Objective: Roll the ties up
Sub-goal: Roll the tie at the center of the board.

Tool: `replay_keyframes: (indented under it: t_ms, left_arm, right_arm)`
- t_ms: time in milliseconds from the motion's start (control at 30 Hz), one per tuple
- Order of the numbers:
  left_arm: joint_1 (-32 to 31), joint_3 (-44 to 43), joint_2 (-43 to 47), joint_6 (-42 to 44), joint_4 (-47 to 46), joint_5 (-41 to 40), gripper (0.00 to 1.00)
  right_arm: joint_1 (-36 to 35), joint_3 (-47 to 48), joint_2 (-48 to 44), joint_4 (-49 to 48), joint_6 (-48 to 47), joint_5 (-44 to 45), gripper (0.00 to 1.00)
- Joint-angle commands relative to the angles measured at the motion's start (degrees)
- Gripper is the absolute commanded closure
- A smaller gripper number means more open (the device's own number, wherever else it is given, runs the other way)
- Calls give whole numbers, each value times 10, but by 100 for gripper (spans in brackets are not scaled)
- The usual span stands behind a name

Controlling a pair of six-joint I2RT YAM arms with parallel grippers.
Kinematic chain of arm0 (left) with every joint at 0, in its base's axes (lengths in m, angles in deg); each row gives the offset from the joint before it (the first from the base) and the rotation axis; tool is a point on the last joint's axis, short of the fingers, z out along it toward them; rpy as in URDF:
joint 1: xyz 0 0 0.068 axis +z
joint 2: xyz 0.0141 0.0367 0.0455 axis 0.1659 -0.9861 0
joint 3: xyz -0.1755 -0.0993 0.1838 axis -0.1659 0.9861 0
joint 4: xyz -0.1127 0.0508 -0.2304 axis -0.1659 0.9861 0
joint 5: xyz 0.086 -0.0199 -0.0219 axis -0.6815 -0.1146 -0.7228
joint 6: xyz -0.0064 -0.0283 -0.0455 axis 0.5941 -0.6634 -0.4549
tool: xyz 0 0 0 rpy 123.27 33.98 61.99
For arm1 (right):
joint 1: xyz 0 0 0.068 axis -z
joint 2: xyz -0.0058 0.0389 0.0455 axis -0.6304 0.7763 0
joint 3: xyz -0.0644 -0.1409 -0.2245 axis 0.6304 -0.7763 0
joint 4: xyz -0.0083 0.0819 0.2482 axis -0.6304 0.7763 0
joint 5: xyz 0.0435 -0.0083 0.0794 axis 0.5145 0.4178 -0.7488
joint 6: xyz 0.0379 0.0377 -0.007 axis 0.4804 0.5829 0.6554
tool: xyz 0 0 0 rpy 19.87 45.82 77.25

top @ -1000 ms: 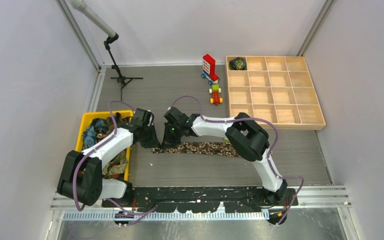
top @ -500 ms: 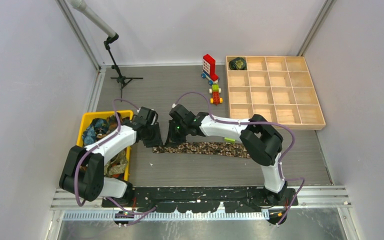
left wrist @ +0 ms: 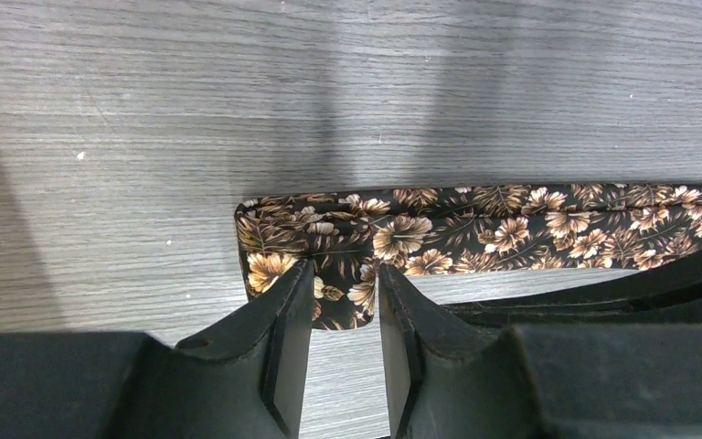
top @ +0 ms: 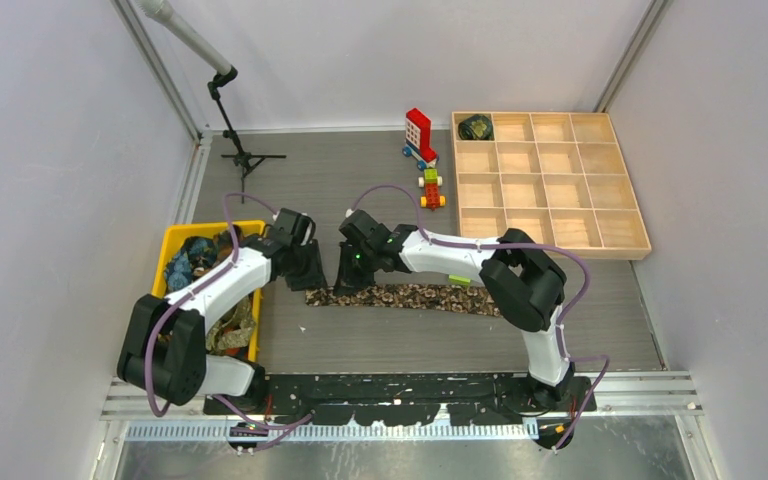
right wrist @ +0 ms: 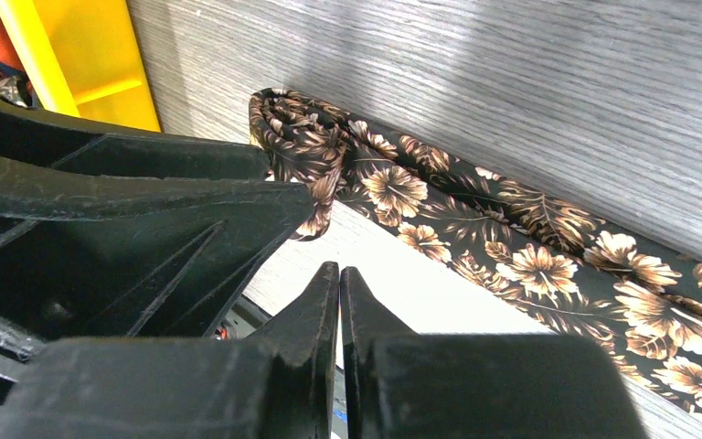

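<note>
A tie [top: 410, 297] with brown flowers on black lies flat across the table, its left end folded over [left wrist: 302, 247]. My left gripper [left wrist: 345, 279] stands open just above that folded end, with bare table showing between its fingers. In the top view the left gripper [top: 312, 280] sits at the tie's left tip. Right beside it is my right gripper [top: 345, 283], which is shut on nothing [right wrist: 339, 272], just short of the tie [right wrist: 512, 247]. One rolled tie [top: 476, 127] rests in the wooden tray's far-left compartment. More ties [top: 195, 262] fill the yellow bin [top: 172, 238].
The wooden compartment tray [top: 550, 247] stands at the back right. Red-and-white toy bricks [top: 419, 135] and a small toy train [top: 430, 188] lie to its left. A black stand [top: 240, 155] is at the back left. The yellow bin [right wrist: 82, 55] is close to both grippers.
The left gripper has opened and let go of the tie's folded end, which now lies on the table. The right arm shifted slightly to the right and stayed shut.
</note>
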Motion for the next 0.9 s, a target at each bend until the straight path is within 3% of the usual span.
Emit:
replay_keyframes:
  t_ms: [0, 300, 567, 867]
  left_arm:
    - [-2, -21, 25, -4, 15, 4, 67]
    - [2, -36, 47, 10, 46, -27, 69]
    - [19, -19, 63, 8, 44, -18, 88]
    - [53, -14, 119, 14, 94, -61, 88]
  right_arm:
    - [-1, 25, -33, 6, -7, 5, 90]
    - [-5, 64, -18, 20, -8, 1, 90]
    - [-7, 97, -8, 33, -10, 1, 90]
    - [-13, 124, 16, 45, -12, -10, 90]
